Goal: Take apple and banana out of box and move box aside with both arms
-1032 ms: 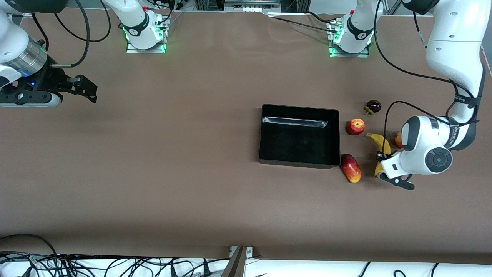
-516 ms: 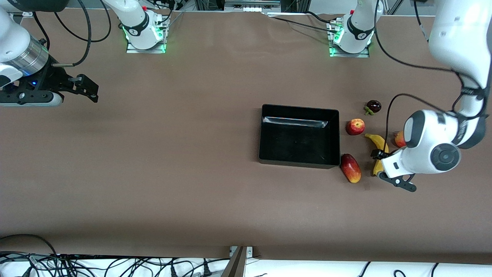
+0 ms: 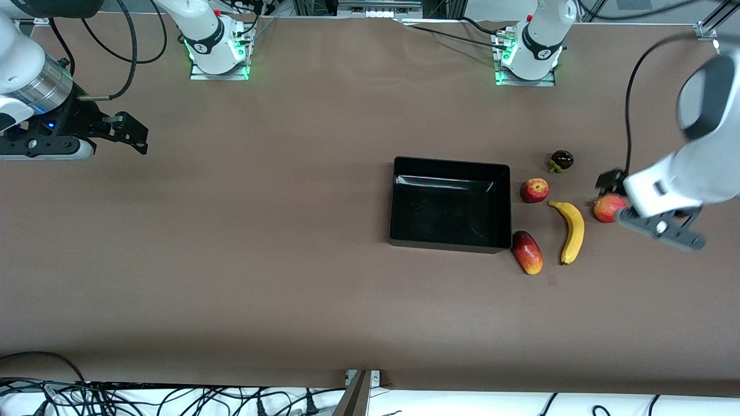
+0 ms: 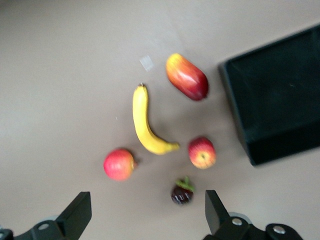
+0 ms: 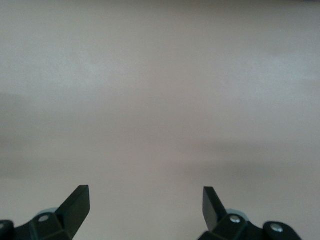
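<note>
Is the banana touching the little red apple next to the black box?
Apart. The left wrist view shows bare table between the banana tip and the apple.

The brown desk [image 3: 260,242] lies bare from the black box [image 3: 450,242] toward the right arm's end, where the right gripper [image 3: 130,134] hangs with fingers spread. Beside the box, toward the left arm's end, fruits crowd together: apple [image 3: 534,190], banana [image 3: 572,230], mango [image 3: 527,252], a dark fruit [image 3: 561,159] and a pinkish-red fruit [image 3: 608,208] under the left gripper [image 3: 636,202]. Narrow gaps separate them.
</note>
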Available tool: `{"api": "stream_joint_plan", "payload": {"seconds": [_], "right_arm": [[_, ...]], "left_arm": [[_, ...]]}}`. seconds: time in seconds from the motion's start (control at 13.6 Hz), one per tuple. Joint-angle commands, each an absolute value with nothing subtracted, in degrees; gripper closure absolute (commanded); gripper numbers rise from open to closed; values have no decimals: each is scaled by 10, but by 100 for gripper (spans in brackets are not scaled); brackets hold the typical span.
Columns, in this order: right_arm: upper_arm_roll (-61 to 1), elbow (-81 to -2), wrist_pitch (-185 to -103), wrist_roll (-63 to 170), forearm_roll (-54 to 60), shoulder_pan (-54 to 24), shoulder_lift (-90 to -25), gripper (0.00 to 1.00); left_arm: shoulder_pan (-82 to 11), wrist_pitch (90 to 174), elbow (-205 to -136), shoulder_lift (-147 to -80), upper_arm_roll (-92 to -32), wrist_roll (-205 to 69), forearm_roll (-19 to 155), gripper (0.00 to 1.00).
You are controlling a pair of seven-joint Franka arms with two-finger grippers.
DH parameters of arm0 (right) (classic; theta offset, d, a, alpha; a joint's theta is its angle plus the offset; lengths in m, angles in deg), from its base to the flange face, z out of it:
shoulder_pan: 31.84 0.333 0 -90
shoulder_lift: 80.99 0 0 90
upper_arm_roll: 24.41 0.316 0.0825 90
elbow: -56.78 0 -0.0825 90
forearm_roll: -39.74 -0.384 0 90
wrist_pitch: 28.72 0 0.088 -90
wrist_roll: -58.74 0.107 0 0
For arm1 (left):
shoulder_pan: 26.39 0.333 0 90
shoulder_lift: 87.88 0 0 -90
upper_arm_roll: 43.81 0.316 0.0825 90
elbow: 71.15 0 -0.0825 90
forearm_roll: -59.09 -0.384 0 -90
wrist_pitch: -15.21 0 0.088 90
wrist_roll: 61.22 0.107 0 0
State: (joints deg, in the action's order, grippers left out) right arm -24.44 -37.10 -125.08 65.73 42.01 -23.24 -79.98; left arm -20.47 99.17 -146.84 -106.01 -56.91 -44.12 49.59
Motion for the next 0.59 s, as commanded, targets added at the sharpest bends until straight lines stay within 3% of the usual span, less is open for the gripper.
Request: {"api": "stream_joint_plan", "payload": {"seconds": [0.0,0.22,0.52], "right_arm": [[-242,-359,-1263,650,414,-203,-771,0],[-240,-363,-1218,645,418,-159,-768,0],[-238,-353,-1234,706,407,-56,-721,0]], "left_arm": [[-221,965,-1491,-986,-553,-463,541,0],[-266,1020,-1621,-883,-485,-574,586,0],[-271,1065,-1654,-870,-473,-572,577,0]]}}
